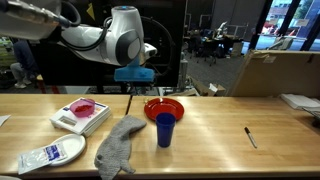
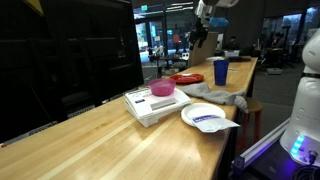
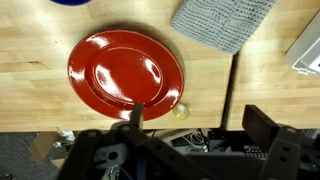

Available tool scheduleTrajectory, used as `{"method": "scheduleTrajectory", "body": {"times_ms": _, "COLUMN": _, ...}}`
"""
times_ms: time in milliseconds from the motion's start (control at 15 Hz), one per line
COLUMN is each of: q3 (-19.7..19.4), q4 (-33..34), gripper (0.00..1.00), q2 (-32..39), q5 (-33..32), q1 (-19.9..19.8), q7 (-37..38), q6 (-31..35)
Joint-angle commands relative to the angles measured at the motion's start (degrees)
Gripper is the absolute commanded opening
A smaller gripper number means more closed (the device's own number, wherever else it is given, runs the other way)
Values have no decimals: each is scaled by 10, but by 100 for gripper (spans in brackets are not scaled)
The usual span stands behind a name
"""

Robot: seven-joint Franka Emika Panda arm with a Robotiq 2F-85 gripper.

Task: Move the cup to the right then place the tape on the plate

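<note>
Currently the cup [image 1: 165,130] is standing upright on the table [image 1: 225,135], its long axis pointing straight up, just beside the plate [image 1: 165,107] on that dish's camera-facing side in an exterior view. Whether the two are touching is not clear from there, though the wrist view is showing a strip of bare wood between the plate's rim and the blue sliver at its top edge. The gripper [image 3: 200,113] is hanging above the opposite side of the plate, over the table's far edge, with its fingers [image 3: 137,110] spread wide and holding nothing. So the cup is lying across the plate from the gripper, and I judge that the coming reach is calling for a pass over the red dish before the fingers drop around the tumbler's sides. A small pale object [image 3: 181,111] is sitting against the plate's rim on the gripper's side; it may be the tape, but it is too small to be sure. A grey knitted cloth [image 1: 120,146] is lying beside the plate, near the cup. Farther from the plate, past the cloth, a white box [image 1: 82,120] carrying a pink bowl [image 1: 84,107] and a white plate [image 1: 72,148] with a packet [image 1: 40,158] are resting. On the plate's other side a marker [image 1: 250,137] is lying well apart, with bare wood between.
</note>
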Motion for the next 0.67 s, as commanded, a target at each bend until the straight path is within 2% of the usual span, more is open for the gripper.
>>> {"method": "scheduleTrajectory", "body": {"times_ms": 0, "q3": 2, "q4": 0, "gripper": 100, "q2": 0, "q5": 3, "q1": -3, "q7": -1, "q6": -1}}
{"method": "scheduleTrajectory", "body": {"times_ms": 200, "q3": 1, "q4": 7, "gripper": 100, "q2": 8, "q5": -2, "q1": -1, "q7": -13, "q6": 4}}
{"method": "scheduleTrajectory", "body": {"times_ms": 600, "q3": -38, "q4": 31, "gripper": 100, "q2": 49, "q5": 55, "q1": 52, "q7": -189, "q6": 39}}
